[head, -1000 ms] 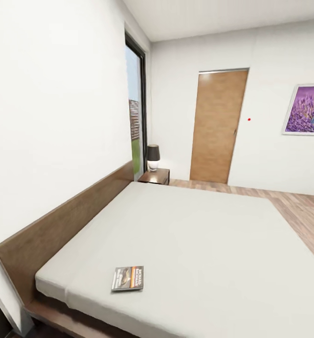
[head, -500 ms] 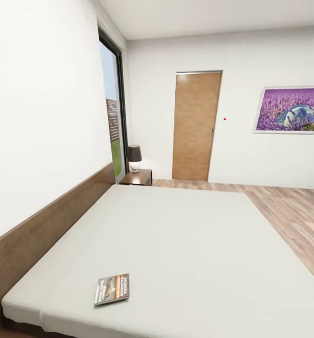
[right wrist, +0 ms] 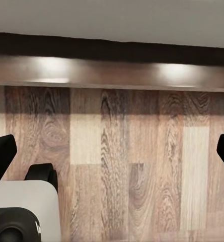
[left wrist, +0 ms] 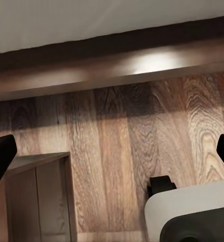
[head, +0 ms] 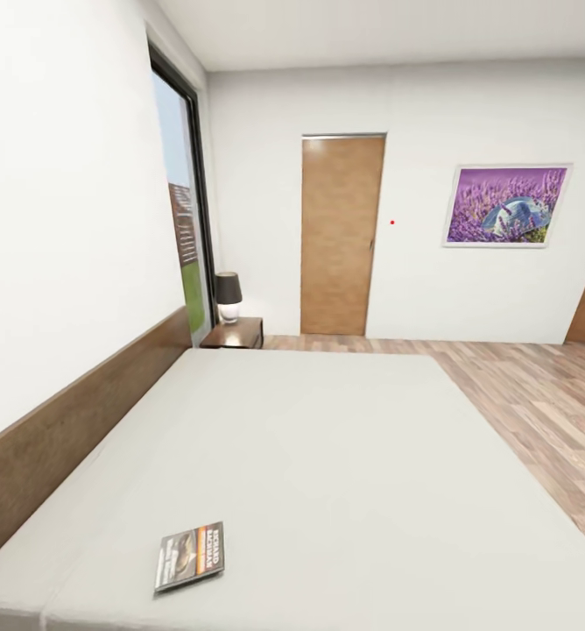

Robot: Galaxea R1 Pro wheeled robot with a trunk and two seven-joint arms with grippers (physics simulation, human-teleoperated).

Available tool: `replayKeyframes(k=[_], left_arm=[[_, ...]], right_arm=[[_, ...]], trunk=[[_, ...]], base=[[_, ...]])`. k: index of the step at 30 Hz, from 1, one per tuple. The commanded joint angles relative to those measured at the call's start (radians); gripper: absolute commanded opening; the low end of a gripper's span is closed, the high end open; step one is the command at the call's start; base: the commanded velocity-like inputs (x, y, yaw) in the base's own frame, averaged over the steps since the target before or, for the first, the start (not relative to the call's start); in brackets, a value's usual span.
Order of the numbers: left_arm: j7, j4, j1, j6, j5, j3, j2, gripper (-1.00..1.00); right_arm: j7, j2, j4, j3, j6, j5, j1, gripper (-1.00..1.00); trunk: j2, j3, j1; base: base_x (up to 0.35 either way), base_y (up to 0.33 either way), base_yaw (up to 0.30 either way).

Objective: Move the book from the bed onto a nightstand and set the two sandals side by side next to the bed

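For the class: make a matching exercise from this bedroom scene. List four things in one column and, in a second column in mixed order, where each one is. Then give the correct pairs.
Things:
1. book
2. lamp
3. picture
4. nightstand

Places:
A. hanging on the far wall, right of the door
B. at the far end of the bed, by the window
C. lying flat on the mattress, near corner
D. standing on the nightstand

Pairs: 1-C, 2-D, 3-A, 4-B
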Motion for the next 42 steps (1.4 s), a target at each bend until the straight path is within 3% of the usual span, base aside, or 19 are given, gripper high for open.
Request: replayKeyframes(k=[1,42], left_arm=[[-0.001,0.0,0.0,-0.002,0.01,-0.008,0.0,1.0],[-0.001,0.0,0.0,-0.002,0.009,-0.008,0.0,1.0]], right_arm=[[0.003,-0.001,0.001,-0.009,-0.003,0.009,-0.001,1.0],[0.003,0.003,0.001,-0.009,-0.003,0.008,-0.001,1.0]], trunk=[[-0.001,-0.001,0.0],[-0.001,-0.001,0.0]], base=[[0.023,0.017,-0.038],[0.03,0.035,-0.003]])
